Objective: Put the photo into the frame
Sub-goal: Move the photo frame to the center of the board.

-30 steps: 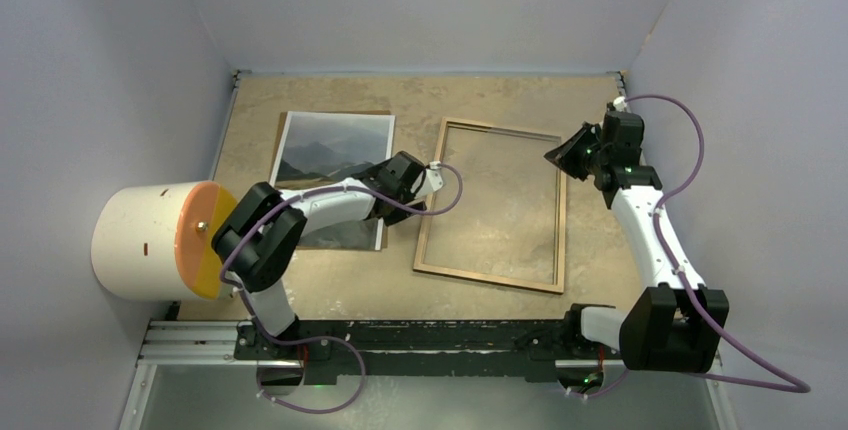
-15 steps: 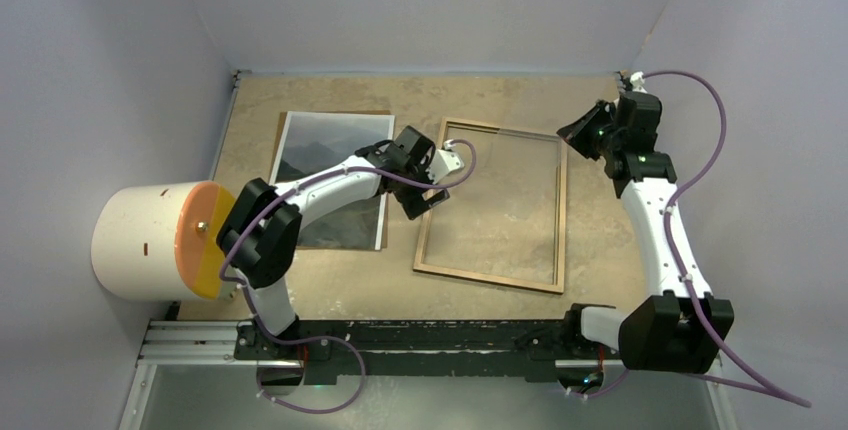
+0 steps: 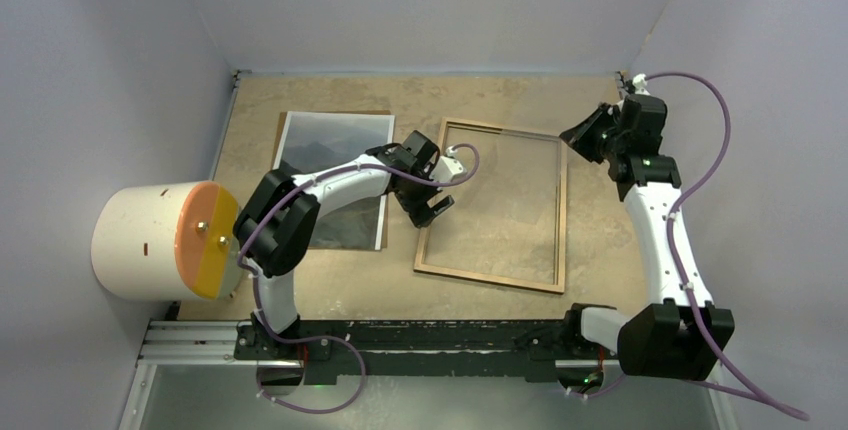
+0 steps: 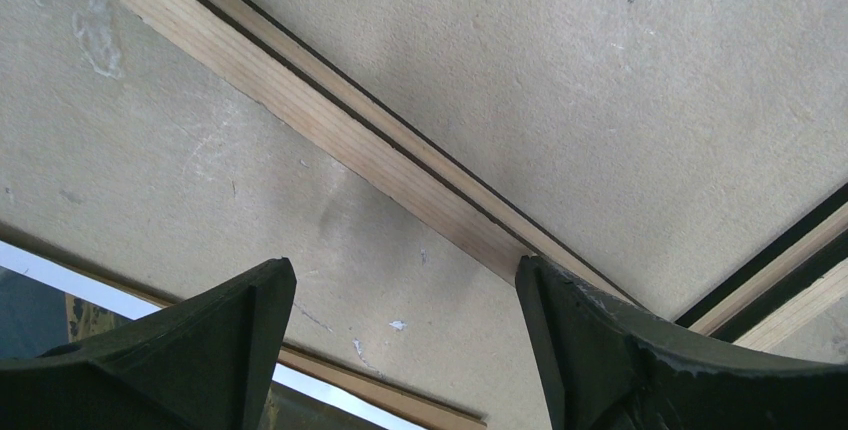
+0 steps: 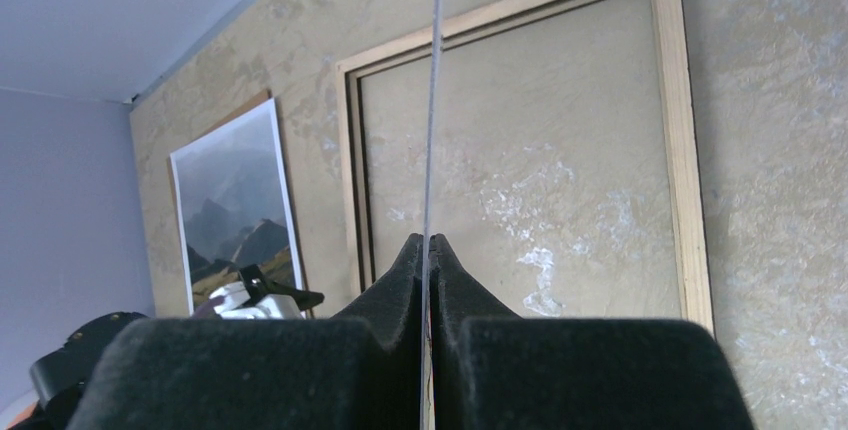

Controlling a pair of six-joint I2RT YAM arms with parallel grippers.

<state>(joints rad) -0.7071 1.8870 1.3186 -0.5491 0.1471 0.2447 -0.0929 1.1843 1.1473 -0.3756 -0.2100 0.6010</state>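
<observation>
The photo (image 3: 335, 165) of grey mountains lies face up on a brown backing board (image 3: 340, 113), left of the frame (image 3: 490, 278). The frame lies flat with its wood-brown back up. My left gripper (image 3: 432, 208) is open and empty, low over the table between the board and the frame's left rail. The left wrist view shows that rail (image 4: 330, 120), the photo's corner (image 4: 30, 300) and the open gripper (image 4: 400, 270). My right gripper (image 3: 578, 138) is shut on a thin clear pane at the frame's far right corner. The right wrist view (image 5: 428, 240) shows the pane edge-on.
A white cylinder with an orange face (image 3: 150, 240) lies at the left edge beside the left arm. Grey walls close in the table on three sides. A metal rail (image 3: 400, 340) with the arm bases runs along the near edge.
My left gripper has moved off the photo's right edge towards the frame's left rail. My right gripper has moved back and right, towards the far right corner.
</observation>
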